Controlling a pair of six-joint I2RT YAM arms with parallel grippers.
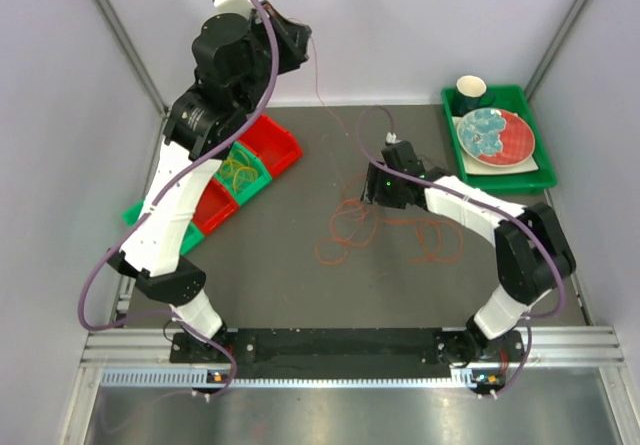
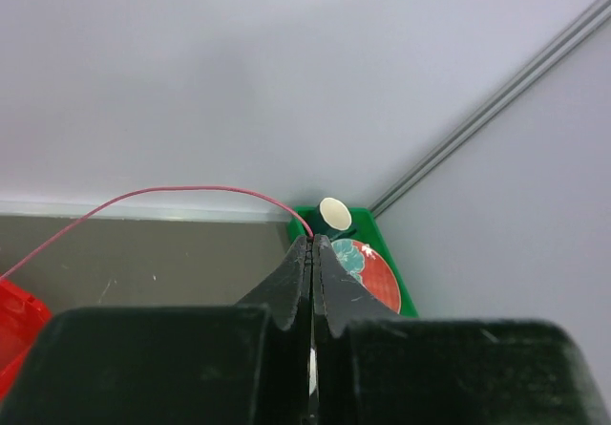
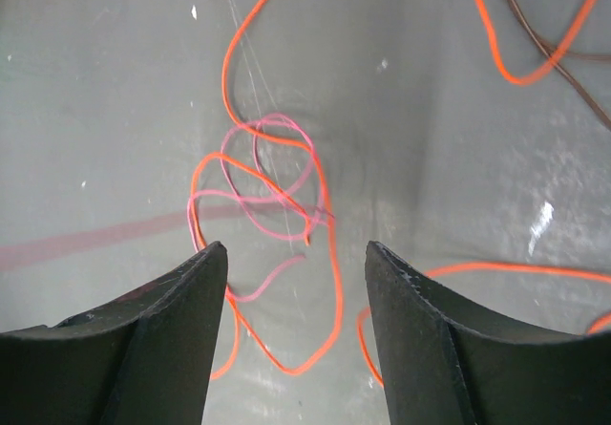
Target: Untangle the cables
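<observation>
Right gripper (image 3: 296, 253) spread. Knot (image 3: 272, 181) of pink cable (image 3: 277, 117) and orange cable (image 3: 225, 72) lies dead ahead, just past the tips, on the table (image 3: 95, 110). Left gripper (image 2: 311, 245) pinches the pink cable up high. Right arm is nearer the knot.

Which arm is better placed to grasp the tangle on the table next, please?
Right, probably. Its jaws stand open just above the pink-and-orange tangle; the left arm is raised high, jaws shut on a cable.
</observation>
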